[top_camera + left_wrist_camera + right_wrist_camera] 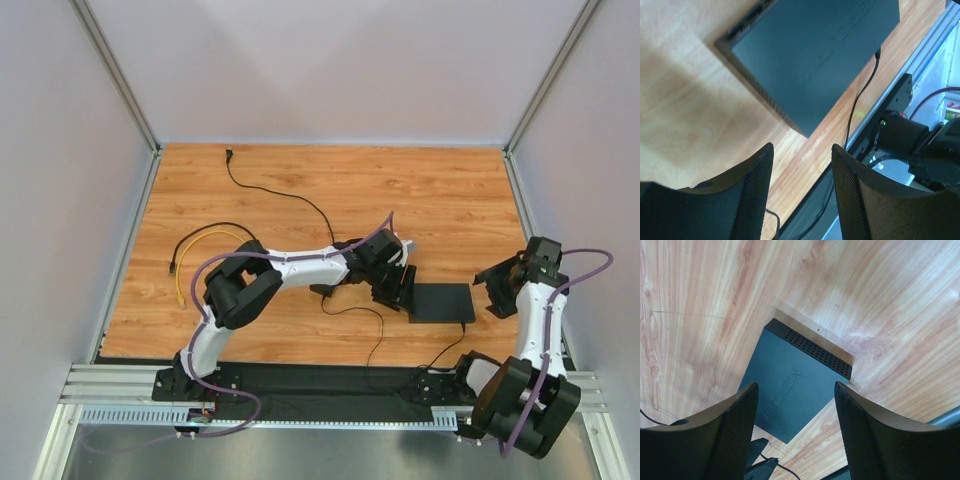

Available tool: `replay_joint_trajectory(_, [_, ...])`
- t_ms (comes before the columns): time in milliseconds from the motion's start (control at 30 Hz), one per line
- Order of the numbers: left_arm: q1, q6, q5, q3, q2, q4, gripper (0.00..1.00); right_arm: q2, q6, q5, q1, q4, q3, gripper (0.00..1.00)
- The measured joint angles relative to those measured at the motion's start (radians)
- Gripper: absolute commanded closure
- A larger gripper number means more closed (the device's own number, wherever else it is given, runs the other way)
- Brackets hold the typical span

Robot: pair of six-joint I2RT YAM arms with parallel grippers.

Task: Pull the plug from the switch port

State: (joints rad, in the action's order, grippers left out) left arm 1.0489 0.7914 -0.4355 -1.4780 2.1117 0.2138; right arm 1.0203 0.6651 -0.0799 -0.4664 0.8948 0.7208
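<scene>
At the switch's (pixel 441 302) near edge sits the small, probably stiff plug (pixel 878 52) (pinch its body, not the limp cable (pixel 860 95)), the light switch likely to slide, left gripper (pixel 802 155) and right gripper (pixel 796 390) flanking it, both spread and empty.

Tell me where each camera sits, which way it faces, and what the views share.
Top external: above and behind the bases, looking down on the table, left arm, right arm and switch.
Left wrist: on the left arm, looking past the open left end effector at the switch and a black cable.
Right wrist: on the right arm, looking down through the open right end effector onto the switch.
Shared: all three show the switch.
</scene>
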Motion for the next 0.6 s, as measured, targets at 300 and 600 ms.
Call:
replay_joint_trajectory(300, [-0.024,-0.019,-0.012,-0.162,0.127,0.04,0.43,0.101,-0.039,-0.007,-0.002,-0.108,-0.002,0.36])
replay_joint_trajectory(600, [-0.058,-0.011,-0.055,-0.231,0.198,0.047,0.43,0.243,-0.06,-0.057,-0.008,-0.213,-0.06,0.39])
